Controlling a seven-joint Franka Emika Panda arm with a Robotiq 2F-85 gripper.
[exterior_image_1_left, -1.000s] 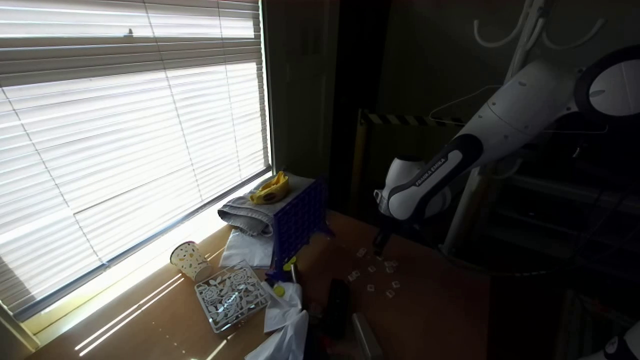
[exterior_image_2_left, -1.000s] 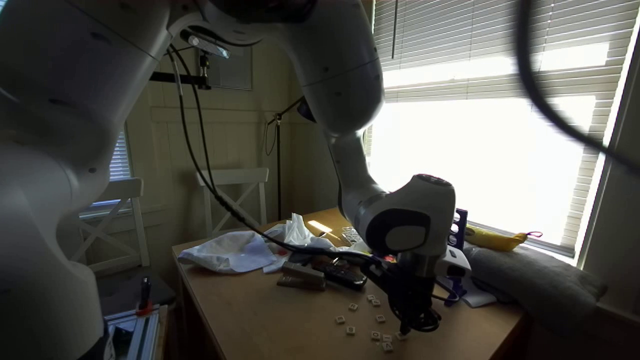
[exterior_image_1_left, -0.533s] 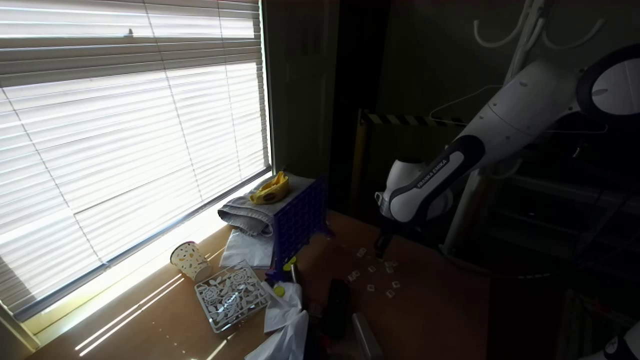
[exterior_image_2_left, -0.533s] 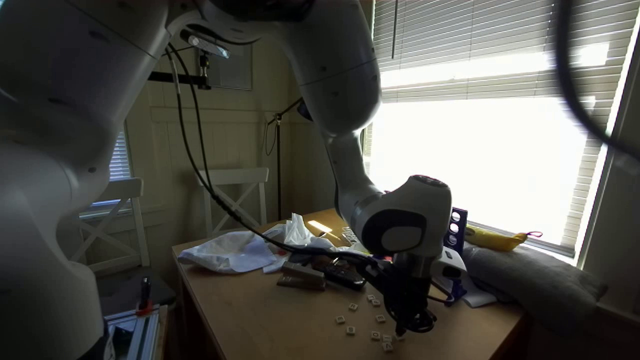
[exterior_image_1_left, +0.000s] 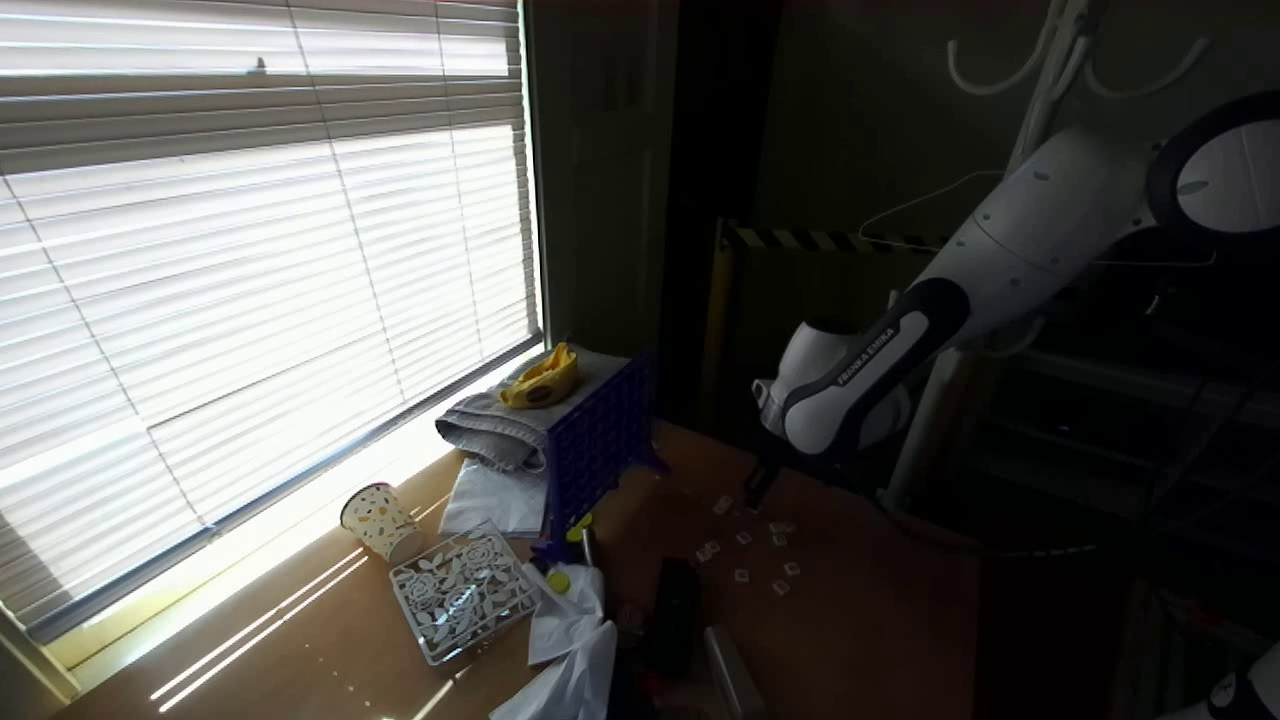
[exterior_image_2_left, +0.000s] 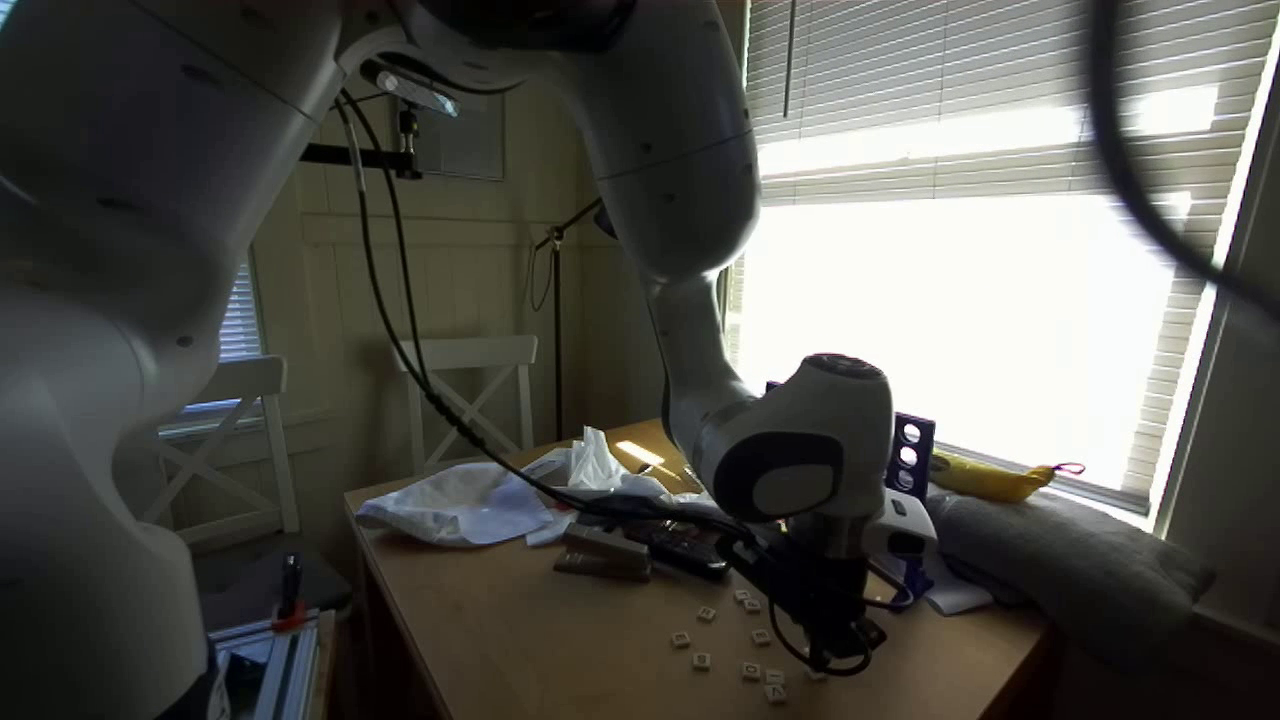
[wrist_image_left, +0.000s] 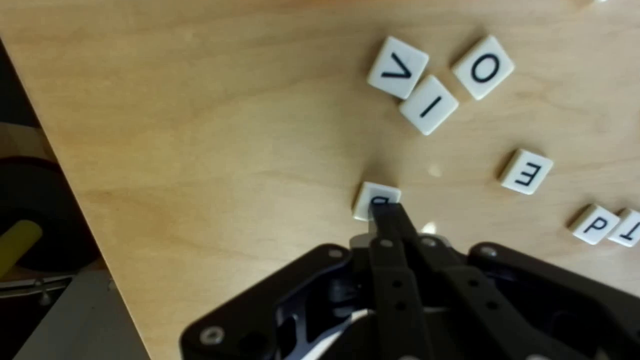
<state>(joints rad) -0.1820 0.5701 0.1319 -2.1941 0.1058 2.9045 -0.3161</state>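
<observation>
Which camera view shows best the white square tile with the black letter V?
The wrist view: there the white square V tile appears large, whole and readable. In an exterior view the tile looks small, its letter barely readable; in an exterior view the tiles are too tiny to tell apart.

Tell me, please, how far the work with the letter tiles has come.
Perhaps done: the V tile, I tile and O tile lie close together on the table, though in no straight row.
In hand: the shut gripper is at a partly covered tile; I cannot tell whether they touch.
Possibly left: the E tile, which lies apart from that group.
</observation>
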